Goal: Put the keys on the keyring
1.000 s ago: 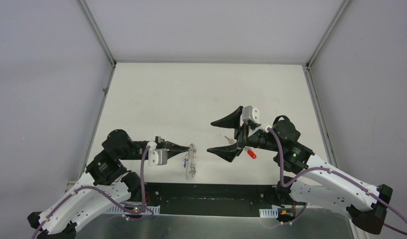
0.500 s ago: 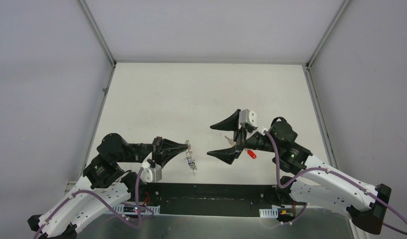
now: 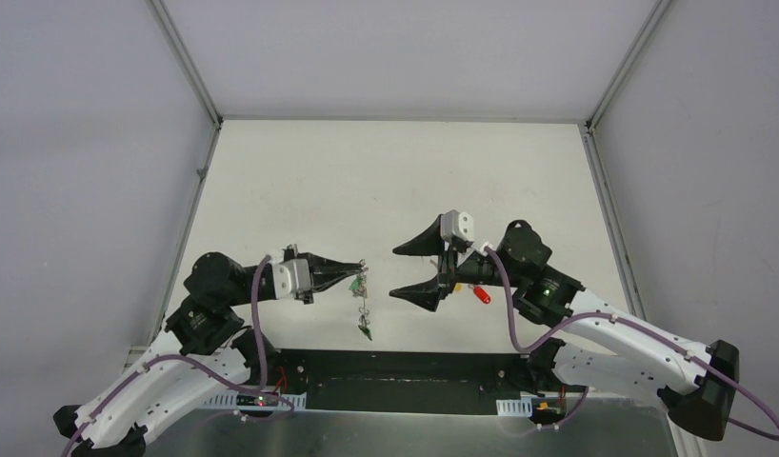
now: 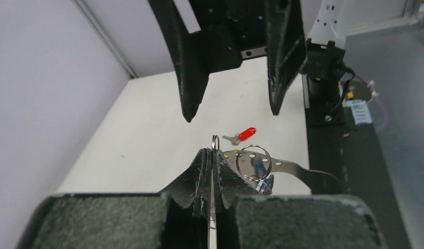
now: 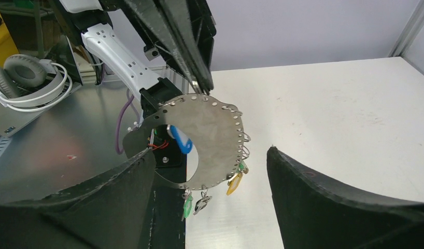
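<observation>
Though white, table [image 3: 367,171] amid grey walls [image 3: 81,190]

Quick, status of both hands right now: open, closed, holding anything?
Left hand: closed, holding the keyring by its rim.
Right hand: open, holding nothing.

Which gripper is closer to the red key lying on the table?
Right. The red key lies by the base of the open right gripper, beside its near finger. The left gripper, shut on the keyring, sits farther off across the gap.
</observation>
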